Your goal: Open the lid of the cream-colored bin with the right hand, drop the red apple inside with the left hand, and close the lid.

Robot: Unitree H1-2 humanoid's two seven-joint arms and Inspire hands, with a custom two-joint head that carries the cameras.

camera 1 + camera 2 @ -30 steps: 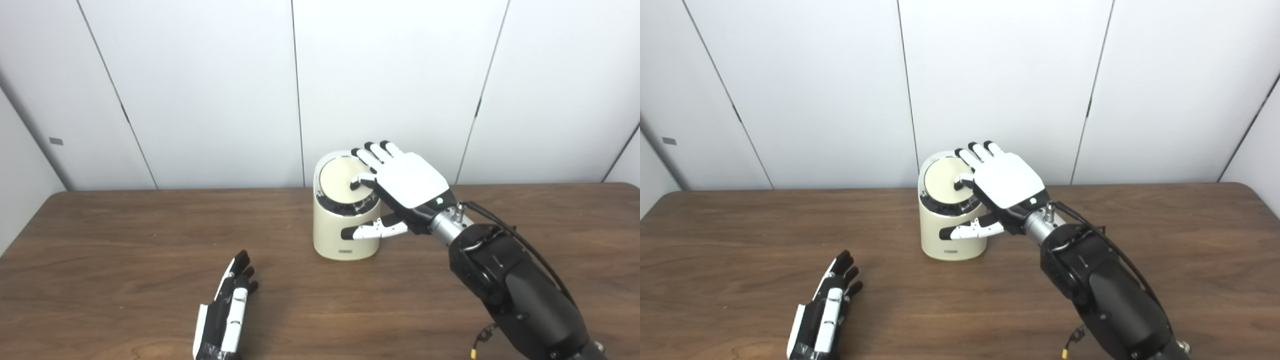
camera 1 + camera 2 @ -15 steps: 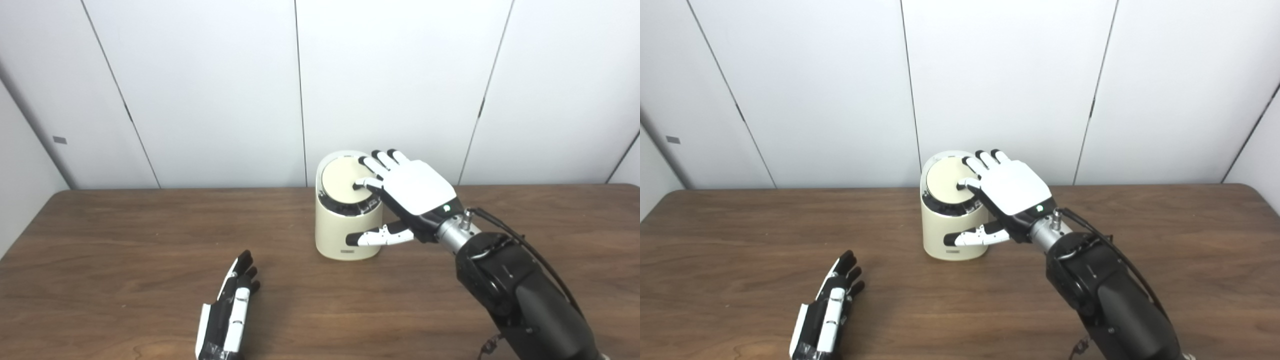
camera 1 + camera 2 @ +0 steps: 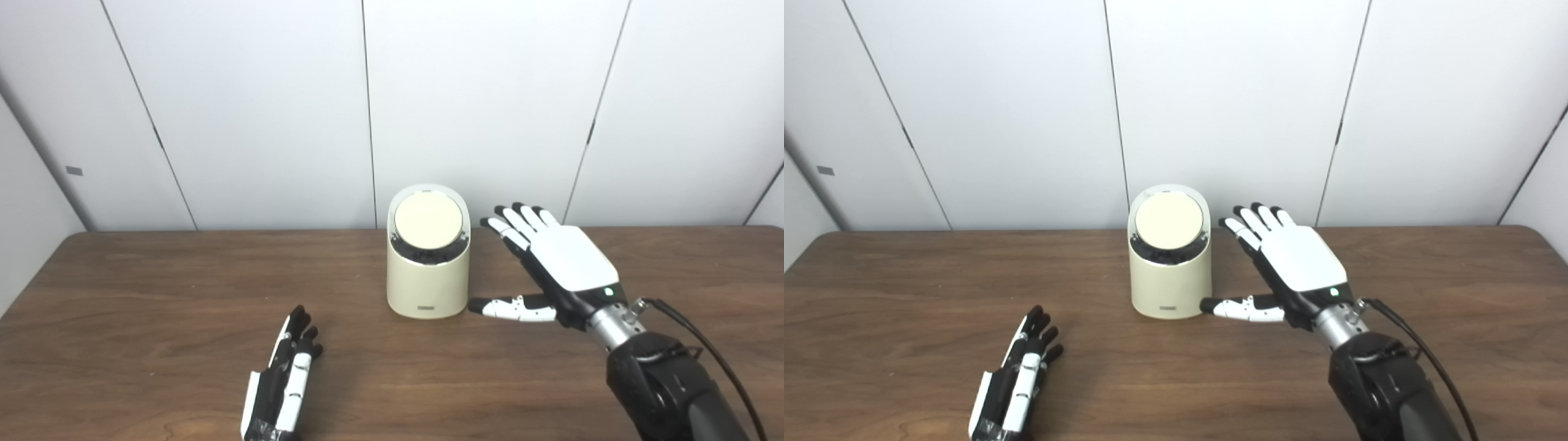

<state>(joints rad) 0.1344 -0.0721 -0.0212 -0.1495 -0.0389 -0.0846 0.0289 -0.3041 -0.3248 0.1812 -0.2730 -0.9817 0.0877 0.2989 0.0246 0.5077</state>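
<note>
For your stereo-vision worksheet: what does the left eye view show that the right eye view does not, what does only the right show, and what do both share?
Only the left eye view shows a gap between the right hand's thumb and the cream-colored bin. Only the right eye view shows the table's rounded far right corner. Both show the bin's lid closed, the right hand open beside the bin, the left hand near the table's front edge with fingers extended, and no red apple.

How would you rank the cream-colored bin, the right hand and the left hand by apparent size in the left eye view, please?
Largest to smallest as they look:
1. Right hand, spread open beside the bin, roughly matching the cream-colored bin; I would not separate these two.
2. Left hand, seen edge-on and cut off by the picture's bottom edge, so its rank is unsure.
</note>
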